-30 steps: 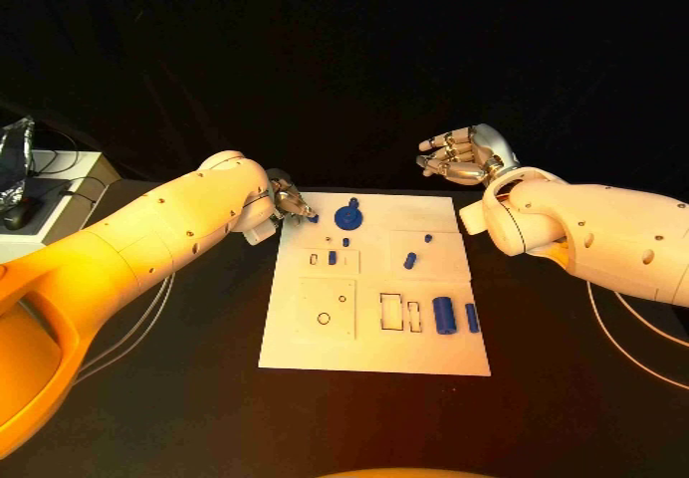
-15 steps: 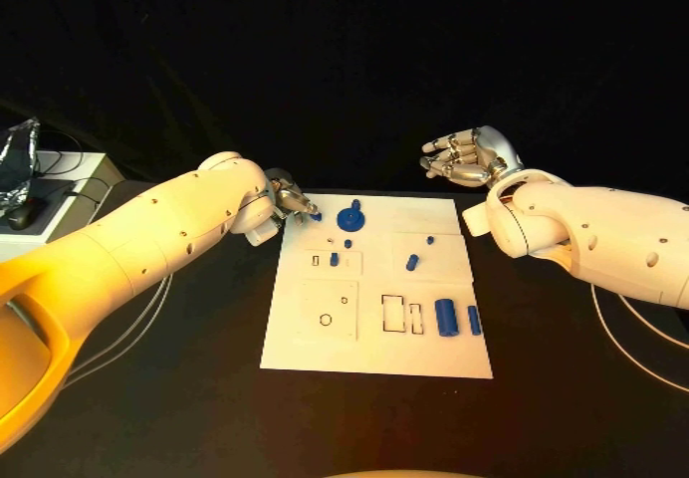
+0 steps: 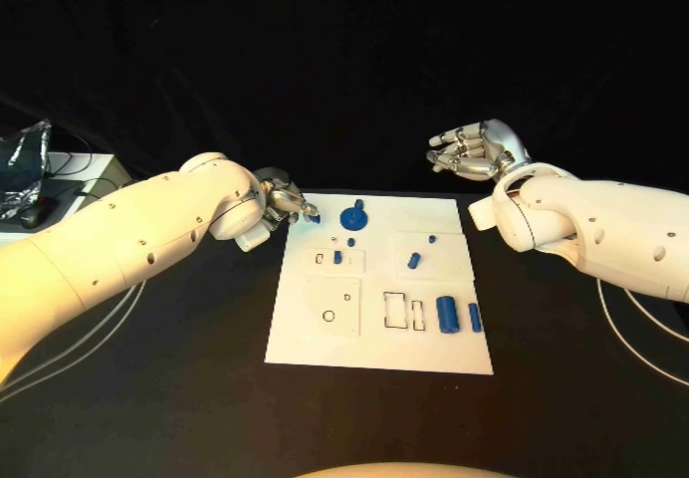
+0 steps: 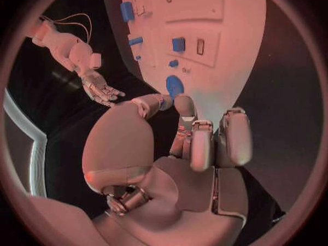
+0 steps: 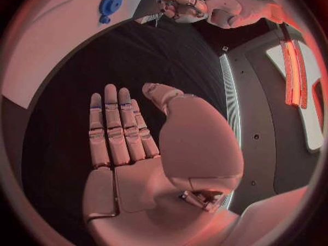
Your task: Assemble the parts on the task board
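Take the task board (image 3: 380, 289) as your landmark: it lies flat in the middle of the black counter (image 3: 172, 398), and your left hand (image 3: 282, 204) sits at its far left corner. The fingers there are curled in tight, and a bit of blue shows at the fingertips in the head view, so you seem to be pinching a small blue part (image 3: 312, 217) just over that corner; the left wrist view hides the tips behind the knuckles, so treat the hold as likely, not certain. Your right hand (image 3: 471, 153) is raised beyond the board's far right corner, well off the board, fingers straight, side by side and holding nothing, probably parked there to keep the board unshadowed and out of the left arm's way. On the board, the round blue disc (image 3: 353, 215) sits near the far edge close to the left hand, two small blue pegs (image 3: 338, 257) and (image 3: 413, 261) lie around the middle, and the blue cylinder (image 3: 447, 315) with a slimmer blue bar (image 3: 474, 318) just beside it rest by the right edge, next to the outlined rectangular slots (image 3: 402, 311) they look meant for.
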### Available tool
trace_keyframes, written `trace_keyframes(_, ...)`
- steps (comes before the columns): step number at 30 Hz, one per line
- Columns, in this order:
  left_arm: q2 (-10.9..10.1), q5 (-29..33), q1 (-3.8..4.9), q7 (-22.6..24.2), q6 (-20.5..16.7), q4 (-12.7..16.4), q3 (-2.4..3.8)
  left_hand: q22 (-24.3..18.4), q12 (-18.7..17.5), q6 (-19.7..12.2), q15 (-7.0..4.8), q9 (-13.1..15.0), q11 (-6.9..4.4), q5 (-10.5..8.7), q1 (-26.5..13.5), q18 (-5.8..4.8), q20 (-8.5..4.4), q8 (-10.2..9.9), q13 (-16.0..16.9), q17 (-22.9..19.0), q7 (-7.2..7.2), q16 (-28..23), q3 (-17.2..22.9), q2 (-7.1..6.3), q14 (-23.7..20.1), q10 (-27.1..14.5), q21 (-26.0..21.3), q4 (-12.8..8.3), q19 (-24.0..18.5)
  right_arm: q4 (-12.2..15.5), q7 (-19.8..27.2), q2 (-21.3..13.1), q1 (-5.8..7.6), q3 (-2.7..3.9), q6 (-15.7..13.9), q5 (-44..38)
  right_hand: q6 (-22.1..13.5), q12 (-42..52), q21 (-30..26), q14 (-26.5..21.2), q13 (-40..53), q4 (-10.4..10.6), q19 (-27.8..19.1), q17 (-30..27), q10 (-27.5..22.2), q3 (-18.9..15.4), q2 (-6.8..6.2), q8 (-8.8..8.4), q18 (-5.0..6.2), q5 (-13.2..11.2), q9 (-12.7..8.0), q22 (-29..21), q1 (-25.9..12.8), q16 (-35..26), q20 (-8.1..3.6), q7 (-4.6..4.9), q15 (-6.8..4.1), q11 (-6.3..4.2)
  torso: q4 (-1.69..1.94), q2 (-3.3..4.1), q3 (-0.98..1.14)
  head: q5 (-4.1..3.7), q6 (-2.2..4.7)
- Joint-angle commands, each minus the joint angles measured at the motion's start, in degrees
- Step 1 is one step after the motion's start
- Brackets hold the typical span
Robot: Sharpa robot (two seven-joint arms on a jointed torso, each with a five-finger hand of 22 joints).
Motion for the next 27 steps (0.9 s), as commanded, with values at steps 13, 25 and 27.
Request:
trace_keyframes(13, -3.91, -7.30, -3.22, -0.05, -8.28, 8.85, -1.71, 3.49, 1.12, 2.09, -0.71, 4.97, -0.33, 0.40, -0.74, -0.88, -0.28, 0.62, 1.71, 10.87, -1.42, 0.55, 8.07, -0.12, 4.87, 1.68, 0.63, -9.04, 0.78, -0.09, 0.65, -0.12, -0.23, -0.12, 1.38, -0.32, -0.05, -0.21, -0.44, 0.02, -0.13, 0.36, 0.06, -0.09, -0.45, -0.14, 0.11, 0.21, 0.43, 0.34, 0.10, -0.14, -0.61, -0.42, 0.30, 0.29, 0.21, 0.03, 0.55, -1.57, -0.07, -0.16, -1.51)
trace_keyframes(25, -2.52, -9.07, -4.44, -0.27, -6.58, 8.28, -3.96, 3.59, 1.10, 2.38, -0.81, 5.03, -0.44, 0.25, -0.98, -0.91, -0.38, 0.72, 1.72, 11.07, -1.58, 0.64, 7.87, -0.06, 4.93, 2.04, 0.71, -8.82, 0.88, -0.03, 0.73, 0.01, -0.34, -0.13, 1.43, -0.38, -0.04, -0.27, -0.50, -0.14, -0.25, 0.38, -0.05, -0.17, -0.56, -0.19, 0.11, 0.22, 0.43, 0.41, 0.11, -0.26, -0.60, -0.58, 0.34, 0.31, 0.28, 0.07, 0.47, -1.26, -0.11, -0.26, -1.93)
trace_keyframes(27, -2.29, -9.25, -4.58, -0.35, -5.84, 8.16, -4.15, 3.54, 1.09, 2.39, -0.82, 5.04, -0.46, 0.24, -0.98, -0.89, -0.39, 0.72, 1.73, 11.10, -1.60, 0.65, 7.87, -0.06, 4.94, 2.07, 0.67, -8.81, 0.84, -0.01, 0.73, 0.00, -0.34, -0.13, 1.44, -0.38, -0.04, -0.27, -0.50, -0.14, -0.25, 0.38, -0.05, -0.17, -0.56, -0.19, 0.11, 0.22, 0.43, 0.41, 0.11, -0.26, -0.60, -0.58, 0.34, 0.31, 0.28, 0.07, 0.47, -1.26, -0.06, -0.25, -2.08)
